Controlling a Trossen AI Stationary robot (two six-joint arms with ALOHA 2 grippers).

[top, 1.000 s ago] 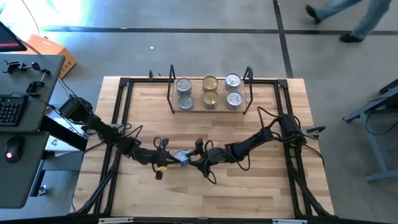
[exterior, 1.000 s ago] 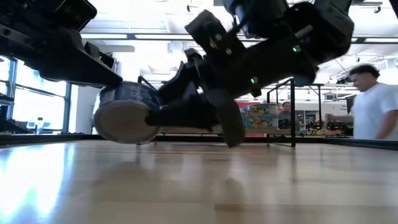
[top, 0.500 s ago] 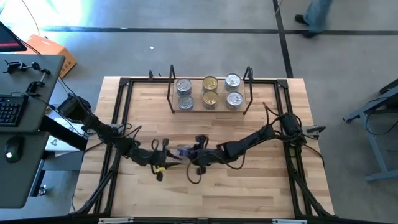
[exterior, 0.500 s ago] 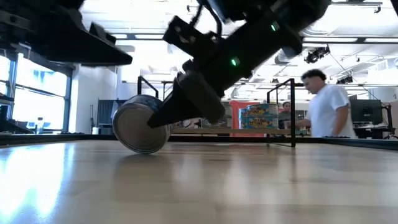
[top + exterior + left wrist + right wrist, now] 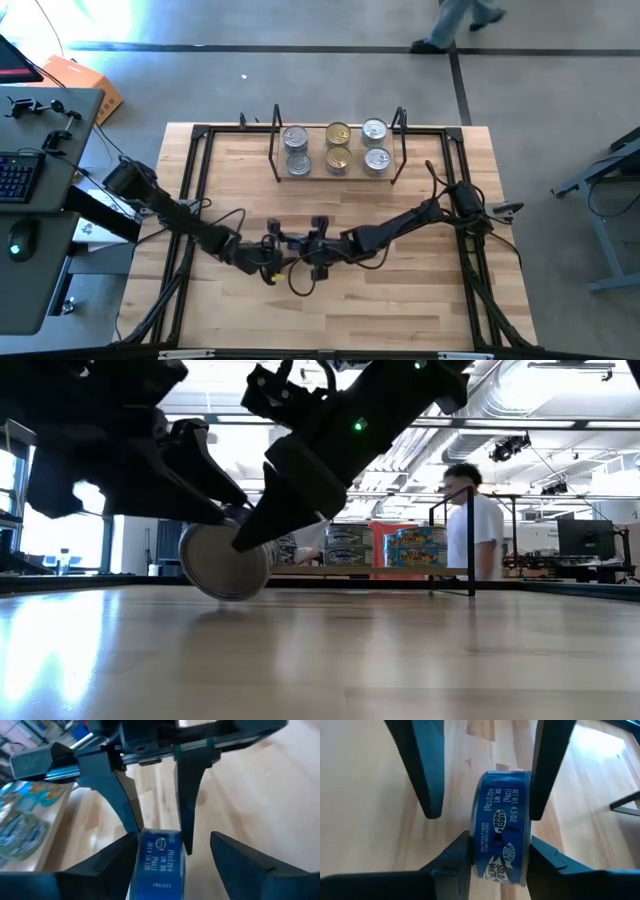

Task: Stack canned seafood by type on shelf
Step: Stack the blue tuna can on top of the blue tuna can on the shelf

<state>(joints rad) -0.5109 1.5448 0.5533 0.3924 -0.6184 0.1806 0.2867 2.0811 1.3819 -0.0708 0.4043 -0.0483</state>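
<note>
A blue-walled tin of canned seafood point(image 5: 292, 240) stands on edge at mid-table, between my two grippers. My right gripper point(image 5: 500, 865) comes from the table's right and is shut on it. My left gripper point(image 5: 170, 865) comes from the left and is open. Its fingers stand on either side of the tin, and I cannot tell whether one touches it. At the far edge the shelf point(image 5: 335, 176) carries several tins lying flat in three columns. The outer columns have silver lids point(image 5: 295, 138) and the middle one has gold lids point(image 5: 338, 133). My right gripper pinches the tin between its two fingers point(image 5: 455, 857), one on each flat face, beside the blue side wall point(image 5: 479, 851). The fingers slant down from the table's right. The tin sits on edge, low over the wood; I cannot tell whether its lower rim point(image 5: 228, 596) touches the table.
A black metal frame point(image 5: 200, 135) runs around the tabletop. A desk with a keyboard point(image 5: 18, 175) stands left of the table. A person point(image 5: 478, 530) stands in the room behind it. Bare wood point(image 5: 330, 315) lies toward the near edge.
My left gripper has opened and let go of the tin, and its wrist has rolled. My right gripper has taken hold of the tin, rolled and tipped. The tin, which lay nearly flat in the left gripper, now stands on edge.
</note>
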